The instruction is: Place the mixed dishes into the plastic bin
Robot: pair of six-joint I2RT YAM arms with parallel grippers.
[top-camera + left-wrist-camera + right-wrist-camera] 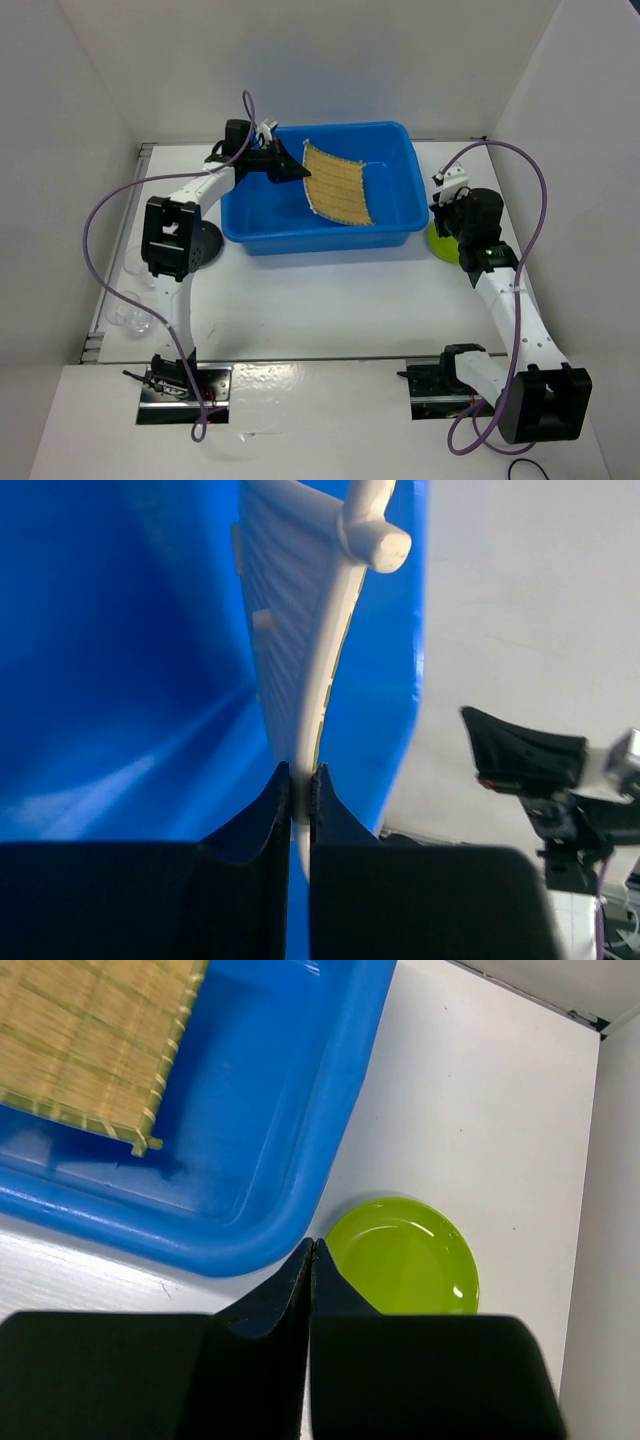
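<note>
The blue plastic bin (300, 243) stands at the back middle of the table. My left gripper (297, 165) is shut on the left edge of the tan bamboo mat (337, 182), which hangs tilted over the bin's inside. In the left wrist view the mat's edge (312, 660) runs up from between the shut jaws (300, 775), with the bin wall (120, 680) behind it. The lime-green plate (405, 1260) lies on the table by the bin's near right corner (270, 1110). My right gripper (312, 1247) is shut and empty, just above the gap between bin and plate. Clear glasses (133, 265) stand at the far left.
White walls close in the table on the left, back and right. A dark round dish (205, 245) sits next to the bin's left side. Another clear glass (122, 317) stands near the left wall. The plate (440, 247) lies partly under the right arm.
</note>
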